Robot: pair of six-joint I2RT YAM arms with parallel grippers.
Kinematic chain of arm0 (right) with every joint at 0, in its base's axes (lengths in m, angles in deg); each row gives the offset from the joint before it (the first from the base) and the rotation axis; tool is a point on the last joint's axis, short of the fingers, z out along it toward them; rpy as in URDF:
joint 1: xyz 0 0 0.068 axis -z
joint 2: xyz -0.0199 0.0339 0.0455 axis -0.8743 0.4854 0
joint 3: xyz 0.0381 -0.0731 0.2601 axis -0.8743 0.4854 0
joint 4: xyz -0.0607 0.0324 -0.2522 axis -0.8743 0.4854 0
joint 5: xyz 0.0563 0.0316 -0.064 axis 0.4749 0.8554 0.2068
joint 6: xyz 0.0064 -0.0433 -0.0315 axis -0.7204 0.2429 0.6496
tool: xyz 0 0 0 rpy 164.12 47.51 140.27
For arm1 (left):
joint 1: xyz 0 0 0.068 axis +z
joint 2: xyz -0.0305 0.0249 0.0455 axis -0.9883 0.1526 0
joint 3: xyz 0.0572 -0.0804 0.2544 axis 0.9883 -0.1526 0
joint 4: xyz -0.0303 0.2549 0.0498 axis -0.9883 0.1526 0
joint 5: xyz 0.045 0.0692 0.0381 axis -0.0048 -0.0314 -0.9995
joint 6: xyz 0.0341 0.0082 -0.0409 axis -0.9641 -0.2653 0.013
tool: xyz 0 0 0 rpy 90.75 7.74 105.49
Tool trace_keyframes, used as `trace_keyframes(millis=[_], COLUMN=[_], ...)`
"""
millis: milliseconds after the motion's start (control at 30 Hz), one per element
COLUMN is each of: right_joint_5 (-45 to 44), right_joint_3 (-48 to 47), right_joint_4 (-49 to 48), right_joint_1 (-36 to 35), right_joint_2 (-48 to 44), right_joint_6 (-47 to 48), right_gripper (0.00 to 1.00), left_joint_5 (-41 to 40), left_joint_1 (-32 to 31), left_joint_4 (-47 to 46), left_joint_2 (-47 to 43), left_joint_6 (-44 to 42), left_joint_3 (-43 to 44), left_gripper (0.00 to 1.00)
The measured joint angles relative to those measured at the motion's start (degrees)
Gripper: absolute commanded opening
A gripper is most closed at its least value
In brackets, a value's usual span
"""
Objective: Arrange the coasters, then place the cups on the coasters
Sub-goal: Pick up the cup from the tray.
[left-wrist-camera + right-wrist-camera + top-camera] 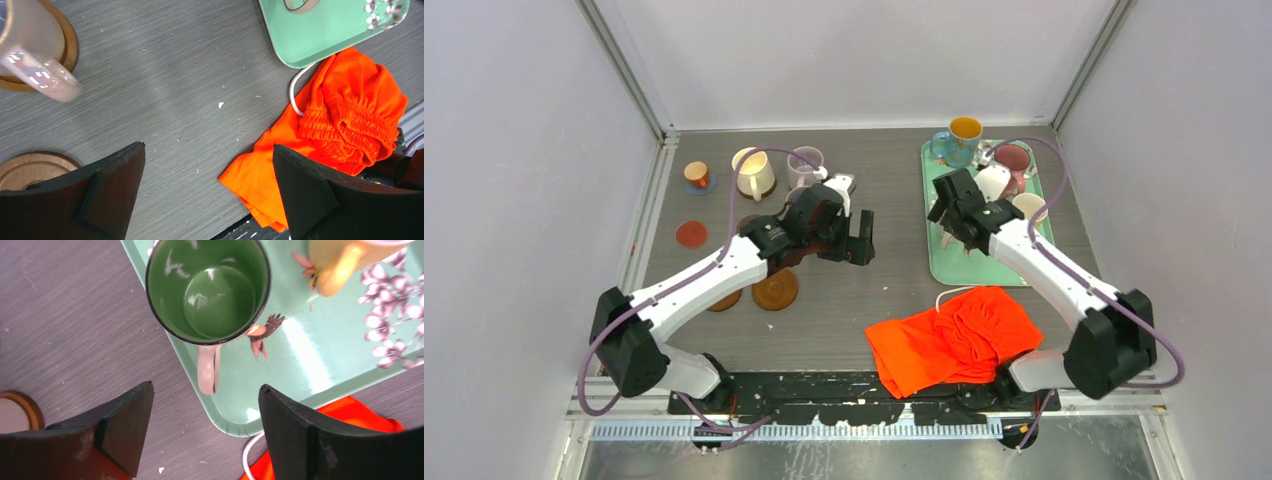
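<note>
Cup-fetching step: the right gripper [204, 390] hovers, fingers wide and empty, over the green mug [210, 295] at the tray [300, 360] corner. Next it likely needs to move away to the right and let the left gripper come to the mug. Left gripper [209, 150] wide, empty

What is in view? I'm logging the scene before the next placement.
wooden coasters: at least three, brown, table's left half
small coasters: two, blue coaster under copper cup, red-orange coaster, far left
cups off tray: four, copper cup, cream mug, lilac mug, another mug partly hidden under left pincer, back left
cups on tray: at least four, blue mug, maroon mug, green-inside mug, pale mug
tray: one, teal floral, right
cloth: one, orange, near edge
left pincer: open, empty, mid-table
right pincer: open, empty, over tray
</note>
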Motion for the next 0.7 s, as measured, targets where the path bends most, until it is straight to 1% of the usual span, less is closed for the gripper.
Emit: trace_keyframes(millis=[133, 167, 333, 700], right_joint_5=[-2.6, -3.4, -7.0, -11.3], right_joint_3=[-0.8, -1.0, -2.1, -6.8], right_joint_4=[2.6, 3.2, 6.3, 11.6], right_joint_1=[0.0, 0.0, 0.0, 0.0], right_joint_2=[-6.8, -8.6, -16.5, -29.2], right_joint_6=[1.4, 1.9, 4.1, 8.5], right_gripper=[0.99, 1.00, 1.00, 1.00], left_joint_5=[-1.0, -1.3, -2.0, -5.3], left_joint_1=[-1.9, -2.5, -5.1, -11.1], left_joint_4=[-0.5, -0.6, -1.1, -1.1], left_joint_2=[3.7, 5.0, 11.3, 29.2], left_joint_6=[0.2, 0.2, 0.2, -0.1], left_joint_3=[0.9, 1.4, 5.1, 22.3], left_gripper=[1.00, 1.00, 1.00, 1.00])
